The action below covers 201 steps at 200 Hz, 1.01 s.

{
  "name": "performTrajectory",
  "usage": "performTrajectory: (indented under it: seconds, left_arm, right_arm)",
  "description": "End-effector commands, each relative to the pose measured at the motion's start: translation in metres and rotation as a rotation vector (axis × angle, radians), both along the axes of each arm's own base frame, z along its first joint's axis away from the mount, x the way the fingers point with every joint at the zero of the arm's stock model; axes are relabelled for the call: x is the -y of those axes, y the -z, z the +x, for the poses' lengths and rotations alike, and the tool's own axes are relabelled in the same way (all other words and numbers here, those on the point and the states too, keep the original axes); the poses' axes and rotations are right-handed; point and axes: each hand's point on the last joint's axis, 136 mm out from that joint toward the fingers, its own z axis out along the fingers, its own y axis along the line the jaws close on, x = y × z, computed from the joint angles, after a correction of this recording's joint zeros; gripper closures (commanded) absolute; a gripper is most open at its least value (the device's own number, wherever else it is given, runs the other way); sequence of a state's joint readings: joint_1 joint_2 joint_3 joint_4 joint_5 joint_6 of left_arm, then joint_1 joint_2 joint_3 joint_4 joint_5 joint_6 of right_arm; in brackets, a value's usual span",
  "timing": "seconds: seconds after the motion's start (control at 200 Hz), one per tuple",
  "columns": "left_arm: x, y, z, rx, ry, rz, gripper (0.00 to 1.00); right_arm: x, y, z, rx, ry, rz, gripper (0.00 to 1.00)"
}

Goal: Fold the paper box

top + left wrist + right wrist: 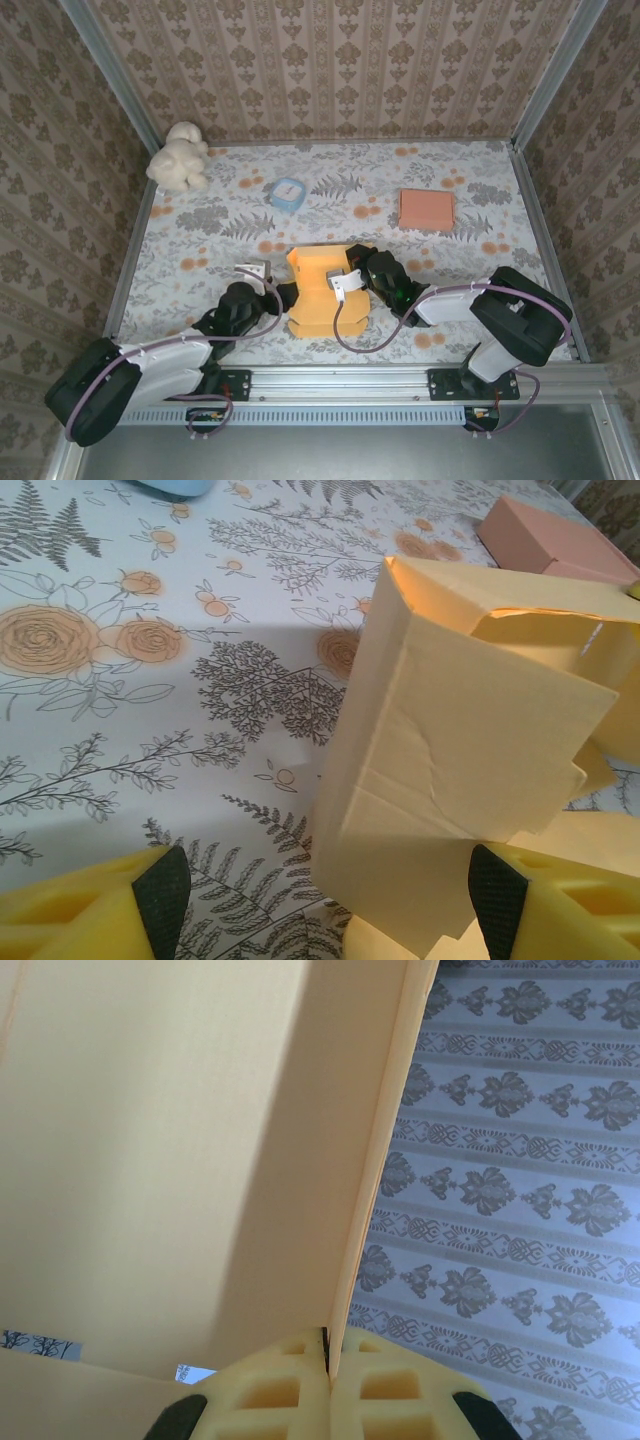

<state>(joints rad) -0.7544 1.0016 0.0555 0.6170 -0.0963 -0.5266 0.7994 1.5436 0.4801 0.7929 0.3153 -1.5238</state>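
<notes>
Top external view puts the box (325,290) on the tabletop (200,230) between both arms, its long axis running away from the bases. Right claw (327,1345) pinches the box's upright edge tight, its arm reaching in from the right. Left claw (328,900) gapes wide and low, the box just ahead and rightward.

Nr near edge, mid-table (200,240): paper box (325,290), left gripper (285,297) at its left side, right gripper (350,272) pinching a panel on its right, so both flanks blocked. Far-left corner taken by plush toy (180,158). Toward far edge stand blue object (288,193) & pink box (426,209), open gap btwn them. Strips along left & right edges open.
</notes>
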Motion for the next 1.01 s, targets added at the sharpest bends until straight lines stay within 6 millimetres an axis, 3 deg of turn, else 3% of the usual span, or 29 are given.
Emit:
performTrajectory:
  seconds: [0.0,0.415,1.0]
  left_arm:
    - [0.011,-0.02,0.006,0.06,0.027,-0.023,0.22]
    - [0.019,-0.021,0.01,0.111,0.056,0.022,0.22]
    - [0.029,-0.004,0.024,0.119,0.067,0.109,0.24]
  right_arm:
    - [0.01,0.026,-0.011,-0.057,-0.011,-0.114,1.0]
    - [0.008,0.025,-0.012,-0.054,-0.013,-0.112,1.0]
    - [0.008,0.028,-0.013,-0.063,-0.02,-0.121,1.0]
